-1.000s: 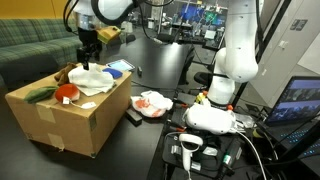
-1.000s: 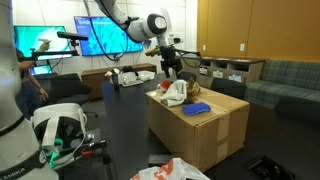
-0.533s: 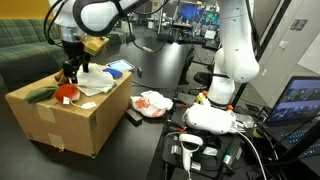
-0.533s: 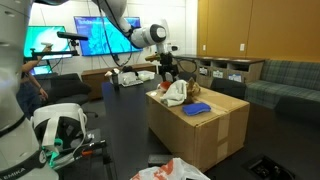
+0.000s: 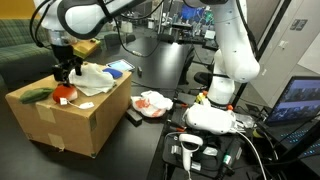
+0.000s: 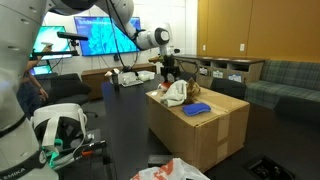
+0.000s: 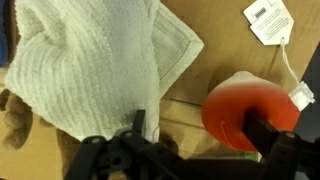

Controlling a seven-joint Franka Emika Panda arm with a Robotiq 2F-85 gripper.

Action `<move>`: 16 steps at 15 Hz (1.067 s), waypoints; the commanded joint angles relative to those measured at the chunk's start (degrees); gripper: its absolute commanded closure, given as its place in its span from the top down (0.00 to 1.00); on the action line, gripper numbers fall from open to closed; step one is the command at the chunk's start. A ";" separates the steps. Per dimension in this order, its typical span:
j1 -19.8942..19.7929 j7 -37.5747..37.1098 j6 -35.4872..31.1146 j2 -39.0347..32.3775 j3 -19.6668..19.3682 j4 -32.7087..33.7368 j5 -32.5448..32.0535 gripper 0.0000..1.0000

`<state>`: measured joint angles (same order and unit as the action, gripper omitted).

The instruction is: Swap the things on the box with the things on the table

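Note:
A cardboard box point(image 5: 70, 115) carries a white towel point(image 5: 92, 80), an orange-red round toy point(image 5: 65, 94) and a green thing point(image 5: 38, 95). In an exterior view the box point(image 6: 205, 130) also shows a blue cloth point(image 6: 197, 108) next to the towel point(image 6: 173, 92). My gripper point(image 5: 66, 72) hangs just above the orange toy and is open. In the wrist view my gripper point(image 7: 200, 130) has the orange toy point(image 7: 245, 108) by its right finger, with the towel point(image 7: 90, 60) to the left. A crumpled red and white bag point(image 5: 152, 102) lies on the black table point(image 5: 160, 75).
A white tag point(image 7: 268, 20) on a string lies on the box top. A blue flat item point(image 5: 118, 67) sits on the table behind the box. A white device point(image 5: 210, 120) and cables crowd the table's near side. A green sofa point(image 5: 25, 45) stands behind.
My gripper has moved across the box top, away from the towel and over to the orange toy, and has come lower. The things on the box have not moved.

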<state>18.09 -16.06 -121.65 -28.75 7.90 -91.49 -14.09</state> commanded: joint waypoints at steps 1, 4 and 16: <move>1.15 -0.29 3.17 -2.19 -1.15 5.03 0.36 1.00; 1.33 -0.81 4.22 -2.31 -1.49 5.98 0.28 1.00; 2.93 -0.96 6.05 -0.82 -0.51 6.11 0.51 1.00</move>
<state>19.76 -17.89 -118.04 -29.50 7.21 -86.72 -14.09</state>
